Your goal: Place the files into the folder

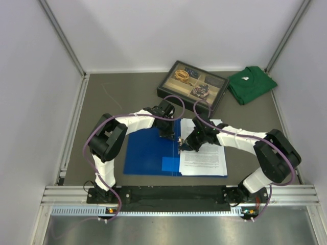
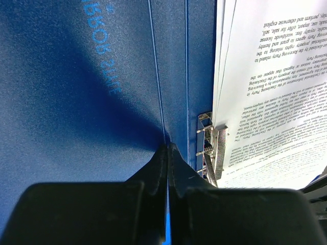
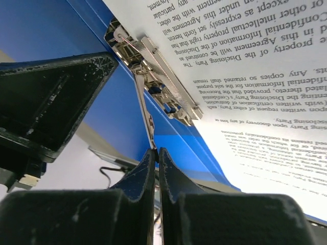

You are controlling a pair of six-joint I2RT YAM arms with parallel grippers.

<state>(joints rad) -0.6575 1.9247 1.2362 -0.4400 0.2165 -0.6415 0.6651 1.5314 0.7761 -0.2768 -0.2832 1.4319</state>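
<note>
Files (image 3: pixel 255 76), "Confidential Information" print, folder (image 2: pixel 76 102) lettering unclear

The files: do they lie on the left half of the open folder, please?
No, the files lie on the right half of the folder.

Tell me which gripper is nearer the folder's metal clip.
Right. The right fingers pinch the metal clip's wire lever; the left fingers are closed against the folder's blue cover beside the clip, not touching it.
</note>
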